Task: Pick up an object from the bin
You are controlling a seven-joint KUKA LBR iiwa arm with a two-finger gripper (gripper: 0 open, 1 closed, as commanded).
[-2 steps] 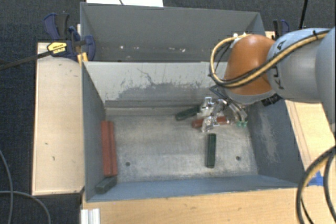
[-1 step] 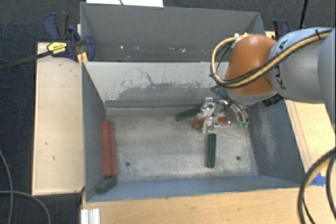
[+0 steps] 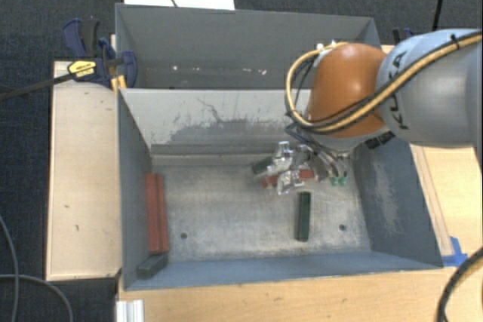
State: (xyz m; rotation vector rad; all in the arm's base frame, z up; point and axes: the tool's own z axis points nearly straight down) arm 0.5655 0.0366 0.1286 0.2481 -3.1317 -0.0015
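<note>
My gripper [image 3: 284,170] hangs low over the bin floor, right of centre and toward the back, under the orange cover. Just below it lies a dark green bar [image 3: 303,216], pointing toward the front wall, its upper end close to the gripper. A small red piece [image 3: 304,175] and a small green piece [image 3: 339,179] show right beside the gripper; I cannot tell whether they are loose things or parts of it. Whether anything is held is hidden.
A long red-brown bar [image 3: 156,213] lies along the left wall. A small dark block [image 3: 152,265] sits in the front left corner. The arm comes in from the right and covers the bin's back right part.
</note>
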